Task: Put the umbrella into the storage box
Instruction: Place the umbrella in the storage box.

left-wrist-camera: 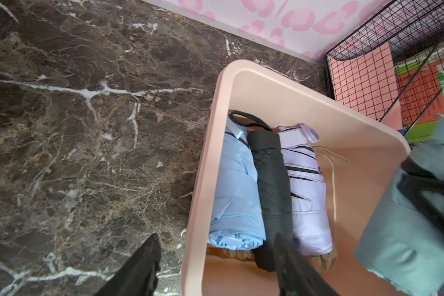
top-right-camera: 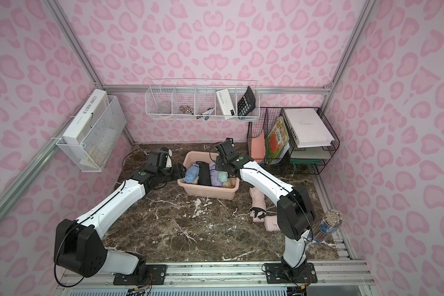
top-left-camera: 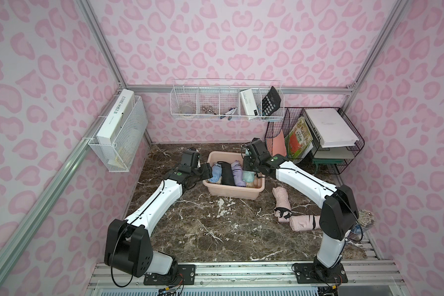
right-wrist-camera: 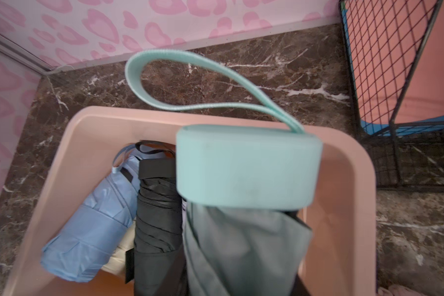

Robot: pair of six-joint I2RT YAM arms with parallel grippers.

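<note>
Teal umbrella (right-wrist-camera: 246,166), gripped by the right tool (top-left-camera: 249,169), is held over the 3 o'clock side of the storage box (top-left-camera: 231,196); lowering, then release, is judged due. Left tool (left-wrist-camera: 215,246) is spread, empty, astride the 9 o'clock rim.

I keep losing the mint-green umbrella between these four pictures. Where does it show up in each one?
In a top view: mint-green umbrella near the middle, at the tub's right end.
In a top view: same spot.
Left wrist: lower right edge, over the tub.
Right wrist: centre, blocky handle and strap loop.
Shared landmark: the peach-pink storage box.
</note>
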